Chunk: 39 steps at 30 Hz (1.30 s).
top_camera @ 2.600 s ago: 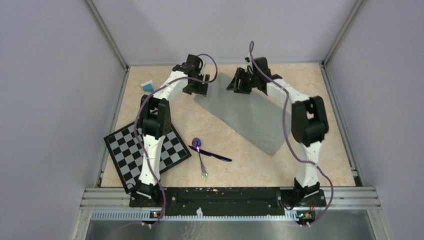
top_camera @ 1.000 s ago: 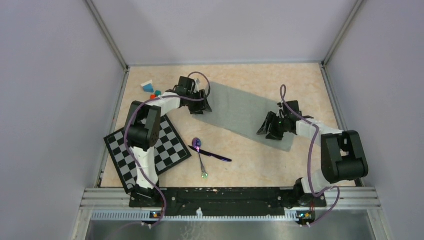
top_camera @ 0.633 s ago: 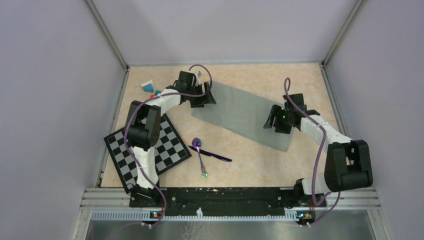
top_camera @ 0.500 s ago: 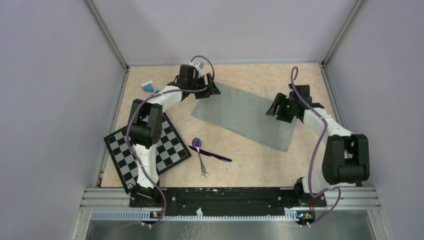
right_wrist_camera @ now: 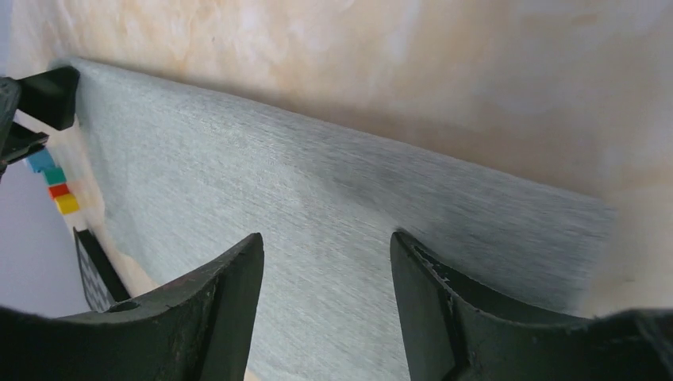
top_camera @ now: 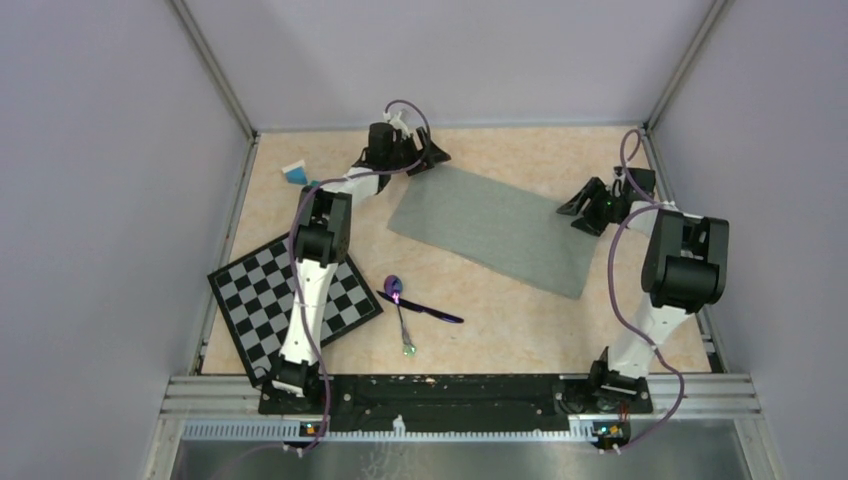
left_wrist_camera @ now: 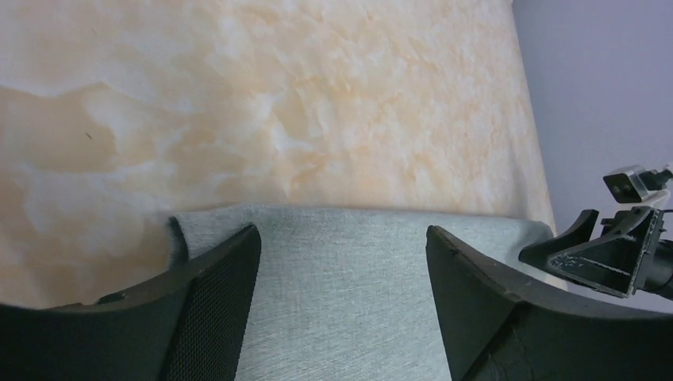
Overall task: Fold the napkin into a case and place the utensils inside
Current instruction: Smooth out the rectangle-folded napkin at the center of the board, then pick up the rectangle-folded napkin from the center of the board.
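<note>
The grey-green napkin (top_camera: 490, 228) lies flat as a long slanted strip in the middle of the table. My left gripper (top_camera: 432, 158) is open and empty, low over the strip's far-left corner. In the left wrist view, cloth (left_wrist_camera: 341, 309) shows between the jaws of that gripper (left_wrist_camera: 343, 238). My right gripper (top_camera: 582, 208) is open and empty at the strip's right end. In the right wrist view, cloth (right_wrist_camera: 317, 190) fills the space ahead of that gripper (right_wrist_camera: 325, 246). The purple spoon (top_camera: 400, 305) and the dark stick-like piece (top_camera: 428, 310) lie crossed near the front. No case shows.
A checkered board (top_camera: 255, 300) lies at the front left, under the left arm. Small coloured blocks (top_camera: 296, 172) sit at the far left and show in the right wrist view (right_wrist_camera: 54, 184). Grey walls close in the table on three sides.
Both grippers have let go of the napkin and the right one has moved to the right. The napkin now lies flat and still. The utensils and the board have not moved.
</note>
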### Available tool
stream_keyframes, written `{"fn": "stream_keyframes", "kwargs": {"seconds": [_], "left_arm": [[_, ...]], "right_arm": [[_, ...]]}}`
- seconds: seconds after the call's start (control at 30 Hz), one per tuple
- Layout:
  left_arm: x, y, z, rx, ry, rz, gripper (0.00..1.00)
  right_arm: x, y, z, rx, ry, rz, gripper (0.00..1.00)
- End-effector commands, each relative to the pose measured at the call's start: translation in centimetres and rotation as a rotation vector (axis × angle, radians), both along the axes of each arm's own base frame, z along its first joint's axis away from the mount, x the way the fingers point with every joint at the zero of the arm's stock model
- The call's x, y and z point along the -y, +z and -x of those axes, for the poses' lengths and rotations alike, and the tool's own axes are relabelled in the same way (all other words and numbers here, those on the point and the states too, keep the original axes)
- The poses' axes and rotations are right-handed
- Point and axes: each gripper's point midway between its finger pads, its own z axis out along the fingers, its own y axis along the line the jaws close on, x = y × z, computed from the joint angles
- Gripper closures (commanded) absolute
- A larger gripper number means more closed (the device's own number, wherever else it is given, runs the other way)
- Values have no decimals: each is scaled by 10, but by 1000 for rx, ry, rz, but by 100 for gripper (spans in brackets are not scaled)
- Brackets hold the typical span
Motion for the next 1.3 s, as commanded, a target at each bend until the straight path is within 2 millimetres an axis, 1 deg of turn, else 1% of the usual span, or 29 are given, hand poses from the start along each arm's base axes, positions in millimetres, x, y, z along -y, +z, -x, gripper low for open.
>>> {"fn": "stream_keyframes", "kwargs": {"seconds": [0.0, 0.03, 0.07, 0.1, 0.13, 0.2, 0.27, 0.33, 0.4, 0.43, 0.47, 0.5, 0.53, 0.6, 0.63, 0.7, 0.77, 0.8, 0.87, 0.93, 1.0, 1.07, 1.27], "left_arm": [[-24, -30, -23, -58, 60, -36, 18], [-26, -33, -23, -66, 52, -51, 18], [-28, -33, -24, -62, 41, -66, 18], [-28, -28, -23, -55, 30, -74, 17], [-27, -18, -22, -42, 15, -77, 17], [-25, 7, -18, -24, -3, -82, 16], [-26, 34, -10, -33, -7, -87, 13], [-30, 65, 0, -34, 3, -100, 8], [-38, 90, 13, -54, 39, -125, 4], [-41, 112, 23, -47, 51, -122, 2], [-42, 123, 35, -53, 53, -114, 1], [-41, 132, 48, -57, 50, -104, 1], [-40, 142, 61, -58, 50, -91, 1], [-36, 153, 88, -67, 39, -67, 1], [-32, 156, 102, -71, 23, -57, 1], [-22, 167, 132, -55, -27, -45, 1], [-13, 171, 160, -57, -77, -44, 1], [-7, 174, 173, -52, -106, -43, 1], [1, 182, 195, -22, -156, -43, 1], [5, 187, 211, 10, -191, -60, 1], [4, 190, 220, 44, -202, -89, 1], [-2, 188, 223, 62, -189, -113, 1], [-15, 179, 224, 95, -169, -190, 1]], "right_arm": [[36, -6, -2, -6, -30, 109, 40], [35, -1, 0, -13, -27, 120, 40], [32, 9, 2, -8, -20, 122, 40], [29, 22, 4, 3, -11, 128, 40], [27, 33, 7, 9, -5, 151, 39], [32, 57, 16, 12, -31, 230, 38], [42, 68, 30, -36, -73, 289, 37], [52, 69, 53, -128, -103, 346, 37], [53, 65, 65, -175, -98, 362, 36], [52, 60, 71, -202, -89, 370, 26], [51, 57, 74, -230, -78, 379, 20], [50, 53, 77, -257, -62, 391, 18], [49, 50, 78, -281, -48, 403, 18], [49, 44, 80, -339, -21, 430, 17], [49, 40, 81, -364, -8, 443, 17], [47, 36, 80, -376, 9, 449, 16], [45, 32, 77, -381, 16, 451, 16], [44, 30, 77, -389, 19, 452, 18], [42, 22, 75, -411, 25, 448, 22], [38, 17, 73, -411, 33, 453, 25], [35, 13, 70, -413, 35, 462, 26], [33, 8, 69, -427, 35, 460, 29], [28, -5, 67, -449, 40, 472, 30]]}}
